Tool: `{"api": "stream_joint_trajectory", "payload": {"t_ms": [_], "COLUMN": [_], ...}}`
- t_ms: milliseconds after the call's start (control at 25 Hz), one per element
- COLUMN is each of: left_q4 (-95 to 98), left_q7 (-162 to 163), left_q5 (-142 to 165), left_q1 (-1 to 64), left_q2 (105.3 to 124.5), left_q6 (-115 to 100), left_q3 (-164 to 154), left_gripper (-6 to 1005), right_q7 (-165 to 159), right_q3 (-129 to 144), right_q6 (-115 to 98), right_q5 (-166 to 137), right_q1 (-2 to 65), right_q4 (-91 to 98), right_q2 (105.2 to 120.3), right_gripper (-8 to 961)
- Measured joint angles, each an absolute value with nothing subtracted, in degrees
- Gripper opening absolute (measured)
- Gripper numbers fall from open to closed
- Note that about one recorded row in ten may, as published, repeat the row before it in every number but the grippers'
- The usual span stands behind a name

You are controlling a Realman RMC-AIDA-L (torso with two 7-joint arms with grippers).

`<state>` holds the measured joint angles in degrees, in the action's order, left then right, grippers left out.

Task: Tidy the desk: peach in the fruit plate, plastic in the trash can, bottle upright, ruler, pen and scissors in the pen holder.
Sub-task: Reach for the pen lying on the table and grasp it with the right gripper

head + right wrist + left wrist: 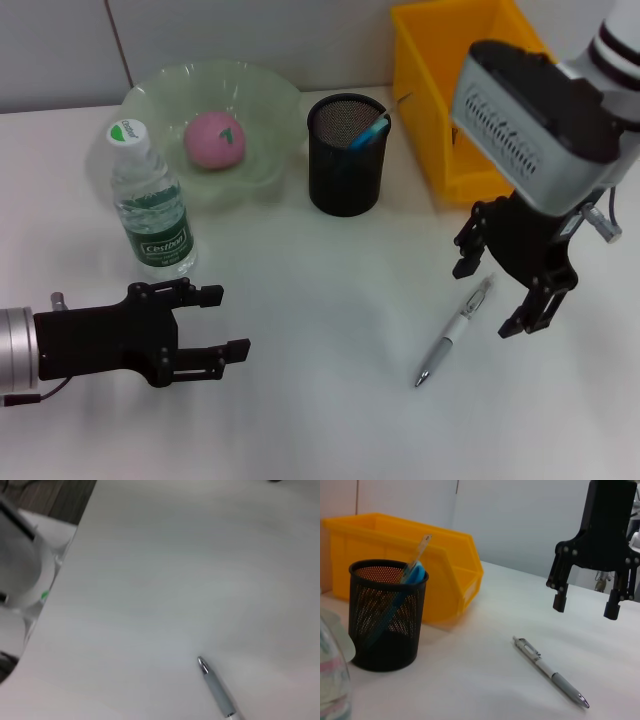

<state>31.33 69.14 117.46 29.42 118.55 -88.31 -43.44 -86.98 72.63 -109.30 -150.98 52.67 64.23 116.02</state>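
Observation:
A white and silver pen [455, 330] lies flat on the white table; it also shows in the left wrist view [551, 671] and the right wrist view [216, 688]. My right gripper [492, 297] is open and hovers just above the pen's upper end, seen too in the left wrist view [586, 603]. My left gripper [225, 322] is open and empty at the front left. A pink peach [214, 140] lies in the pale green fruit plate [265, 100]. A capped water bottle [151, 205] stands upright. The black mesh pen holder [345, 155] holds a ruler and a blue-handled item [411, 577].
A yellow bin [425, 90] stands at the back right, beside the pen holder. The table's edge [55, 580] shows in the right wrist view, with the robot's grey base beyond it.

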Motion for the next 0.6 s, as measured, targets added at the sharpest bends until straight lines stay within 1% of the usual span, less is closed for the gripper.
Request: {"api": "stream_joint_trajectory", "payload": {"t_ms": [600], "left_q4": [30.98], "left_q7": [69.23], "left_q5": [115.75], "left_q1": [27.67], "left_q2": [118.61], "left_q6": [-88.11], "left_q3": [-42.81], "left_gripper": [801], "right_q7": [-81.83], "right_q3": [82.74], "right_q6": [-106.34], "right_q5": [-151.00], "right_q1": [52.54], "right_q4": [65.27], "right_q2": [116.88], "right_gripper": [760]}}
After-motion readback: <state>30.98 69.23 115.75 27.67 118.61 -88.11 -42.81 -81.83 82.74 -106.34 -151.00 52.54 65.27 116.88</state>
